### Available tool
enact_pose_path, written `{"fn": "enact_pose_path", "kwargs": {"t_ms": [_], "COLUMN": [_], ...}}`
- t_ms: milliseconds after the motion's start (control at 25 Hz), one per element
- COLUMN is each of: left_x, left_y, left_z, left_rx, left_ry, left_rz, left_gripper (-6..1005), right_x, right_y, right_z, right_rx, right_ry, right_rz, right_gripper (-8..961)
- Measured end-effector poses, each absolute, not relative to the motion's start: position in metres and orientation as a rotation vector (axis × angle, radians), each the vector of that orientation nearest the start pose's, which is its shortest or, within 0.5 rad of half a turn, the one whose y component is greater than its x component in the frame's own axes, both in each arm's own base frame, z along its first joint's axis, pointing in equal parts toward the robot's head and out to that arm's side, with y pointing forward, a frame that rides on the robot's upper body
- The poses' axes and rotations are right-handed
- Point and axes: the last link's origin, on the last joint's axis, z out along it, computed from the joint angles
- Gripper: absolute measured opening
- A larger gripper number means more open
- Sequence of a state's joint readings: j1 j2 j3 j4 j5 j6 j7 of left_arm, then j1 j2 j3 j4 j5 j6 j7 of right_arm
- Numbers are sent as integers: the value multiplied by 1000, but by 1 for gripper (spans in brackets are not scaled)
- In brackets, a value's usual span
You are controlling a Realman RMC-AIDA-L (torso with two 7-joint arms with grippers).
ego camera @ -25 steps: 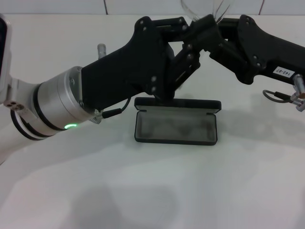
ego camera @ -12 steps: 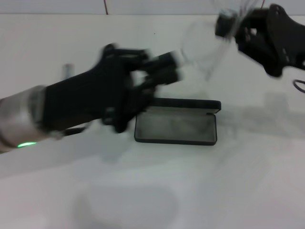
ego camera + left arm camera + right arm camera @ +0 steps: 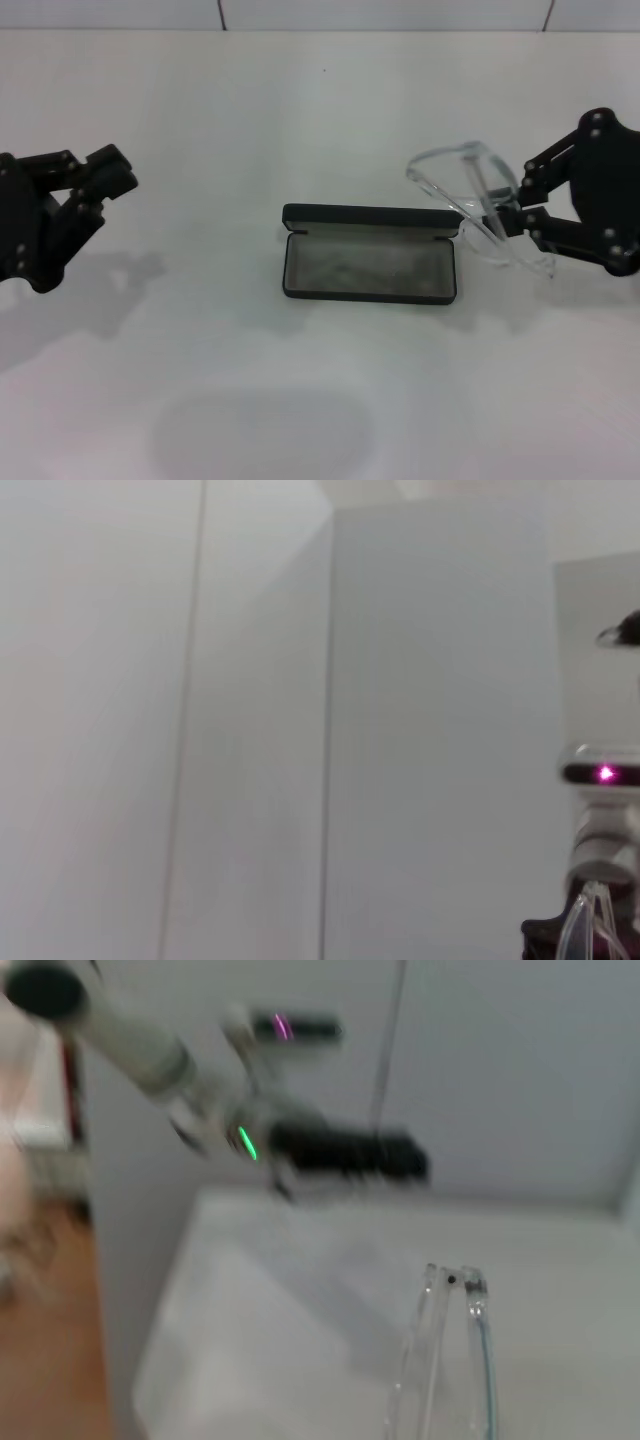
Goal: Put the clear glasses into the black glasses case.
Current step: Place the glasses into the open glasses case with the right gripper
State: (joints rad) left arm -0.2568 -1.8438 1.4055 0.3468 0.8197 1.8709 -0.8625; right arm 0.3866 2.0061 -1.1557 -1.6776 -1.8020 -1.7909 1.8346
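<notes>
The black glasses case point(image 3: 370, 266) lies open in the middle of the white table, grey lining up, lid folded back on the far side. The clear glasses point(image 3: 468, 196) hang just right of the case's right end, well above the table, with one thin arm reaching down toward the case's corner. My right gripper point(image 3: 517, 205) is shut on the glasses at their right side. In the right wrist view the glasses point(image 3: 452, 1360) stick out in front of the camera. My left gripper point(image 3: 108, 176) is far to the left, well away from the case, holding nothing.
The white table point(image 3: 320, 400) runs to a tiled wall at the back. The right wrist view shows my left arm point(image 3: 340, 1152) across the table. In the left wrist view a wall and my right arm with the glasses show.
My left gripper has pulled back far to the left. My right gripper has brought the glasses down from above the case to its right end.
</notes>
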Motion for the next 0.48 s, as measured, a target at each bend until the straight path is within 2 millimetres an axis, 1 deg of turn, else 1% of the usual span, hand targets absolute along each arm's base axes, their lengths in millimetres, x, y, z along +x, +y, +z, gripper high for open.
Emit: {"fn": "enact_pose_path", "kwargs": {"t_ms": [120, 200, 240, 280, 360, 480], "left_x": [-299, -299, -300, -301, -302, -304], "left_y": [245, 248, 249, 250, 251, 253], "left_z": [65, 63, 62, 61, 59, 59], "left_rx": [-2355, -2359, -2361, -2361, -2359, -2346], "left_ry": [-252, -263, -271, -277, -288, -301], "left_rz": [-1305, -1283, -1271, -1262, -1246, -1230], "left_gripper": [107, 107, 107, 107, 108, 108], "right_x": [101, 83, 79, 72, 65, 62], "right_y": [283, 284, 284, 285, 286, 290], "right_z": [73, 59, 54, 45, 27, 4], "right_rx": [-2977, -2995, -3004, -3011, -3018, -2997], "right_ry": [-120, -89, -86, -74, -65, -71], "right_rz": [134, -36, -88, -177, -329, -506], "right_gripper": [144, 145, 145, 146, 146, 147]}}
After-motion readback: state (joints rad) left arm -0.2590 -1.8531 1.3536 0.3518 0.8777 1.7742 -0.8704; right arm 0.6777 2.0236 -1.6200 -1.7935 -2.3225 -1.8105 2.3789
